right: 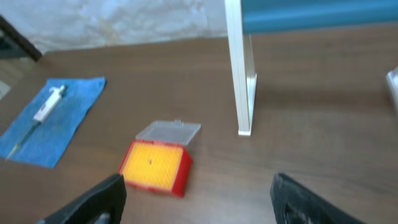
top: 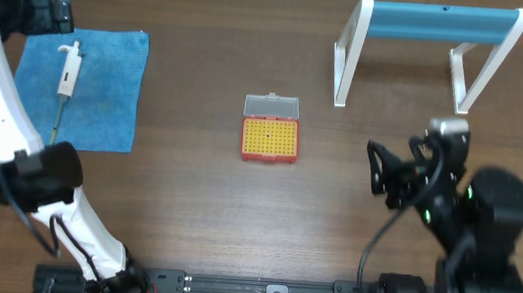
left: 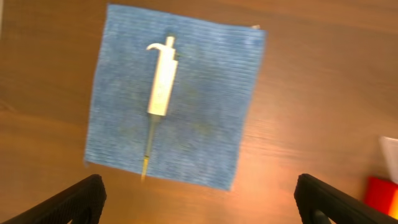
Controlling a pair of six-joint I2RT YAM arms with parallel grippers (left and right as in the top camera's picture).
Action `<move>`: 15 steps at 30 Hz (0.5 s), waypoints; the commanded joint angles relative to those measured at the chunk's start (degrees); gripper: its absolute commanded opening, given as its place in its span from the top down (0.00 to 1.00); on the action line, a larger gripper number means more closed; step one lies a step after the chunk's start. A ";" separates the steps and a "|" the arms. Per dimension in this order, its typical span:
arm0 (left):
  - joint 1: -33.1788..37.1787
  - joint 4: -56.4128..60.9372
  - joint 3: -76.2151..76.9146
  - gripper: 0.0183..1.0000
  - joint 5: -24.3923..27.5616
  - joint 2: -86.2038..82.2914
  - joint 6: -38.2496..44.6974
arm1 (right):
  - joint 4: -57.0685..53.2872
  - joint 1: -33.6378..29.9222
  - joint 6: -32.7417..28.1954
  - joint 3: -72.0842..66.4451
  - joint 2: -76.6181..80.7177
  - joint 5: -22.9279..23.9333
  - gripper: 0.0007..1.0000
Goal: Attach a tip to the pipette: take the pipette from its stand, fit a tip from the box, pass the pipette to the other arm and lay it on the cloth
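Wood-grain counter [top: 194, 215] carries a blue cloth [top: 110, 92] at its far left, and the pipette [top: 68, 71] lies free on it. Left pincer [left: 199, 186] hangs near the cloth with its fingers wide apart. Right pincer [right: 199, 199] is spread too, facing the tip box [top: 269, 140] and the stand [top: 433, 25].

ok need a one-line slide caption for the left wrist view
Pipette with a yellow tip fitted lies on the blue cloth, the left gripper open and clear of it.
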 commanded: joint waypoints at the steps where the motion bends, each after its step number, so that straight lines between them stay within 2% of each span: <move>1: 0.24 -0.52 -12.24 0.02 7.87 -20.28 -1.60 | -10.27 0.09 -5.42 -2.78 -16.74 2.54 0.24; 4: 0.24 -0.50 -38.29 0.02 8.48 -44.72 -1.64 | -10.60 0.09 -5.33 -11.45 -29.05 2.51 0.24; 7: 0.24 0.98 -55.58 0.01 11.80 -67.47 -2.40 | -12.17 0.09 -5.38 -12.48 -30.62 2.54 0.24; 9: 0.24 3.06 -60.85 0.01 14.16 -75.67 -3.89 | -14.97 0.09 -5.35 -12.48 -30.62 2.54 0.23; 12: 0.24 5.70 -63.43 0.01 23.23 -83.06 -3.96 | -19.26 0.09 -5.35 -12.48 -30.62 2.51 0.24; 15: 0.24 5.66 -63.43 0.01 23.74 -83.32 -3.93 | -20.81 0.09 -5.35 -12.48 -30.64 2.51 0.24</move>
